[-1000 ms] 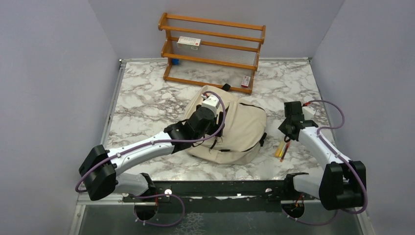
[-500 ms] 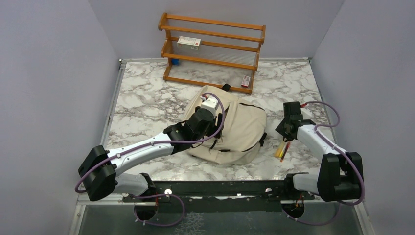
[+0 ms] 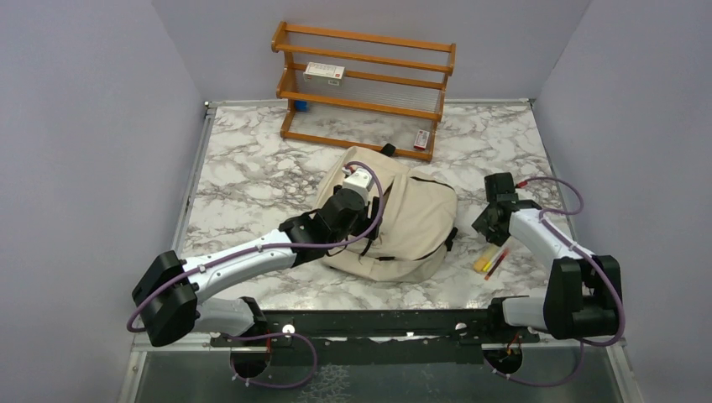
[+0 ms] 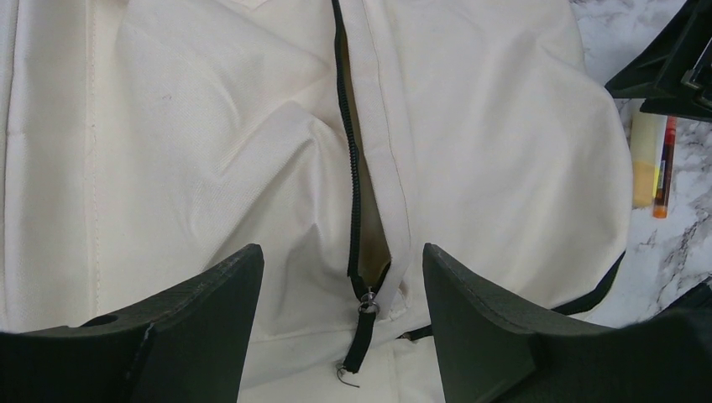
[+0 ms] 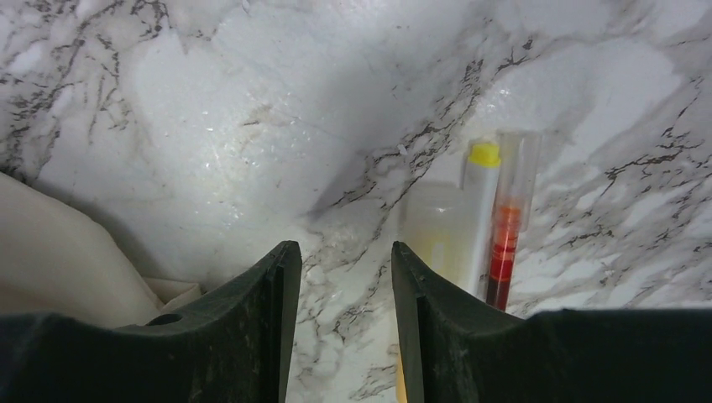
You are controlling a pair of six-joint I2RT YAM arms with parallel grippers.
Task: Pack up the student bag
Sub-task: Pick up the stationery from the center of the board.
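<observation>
Two markers (image 3: 489, 260) lie on the table (image 3: 252, 185) near the student bag (image 3: 420, 220).

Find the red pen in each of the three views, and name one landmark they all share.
Top external: the red pen lies to the right of the student bag, beside a yellow highlighter.
Left wrist: at the right edge, past the bag's side.
Right wrist: lower right, just right of the highlighter.
Shared landmark: the bag's cream fabric shows in all three views.
</observation>
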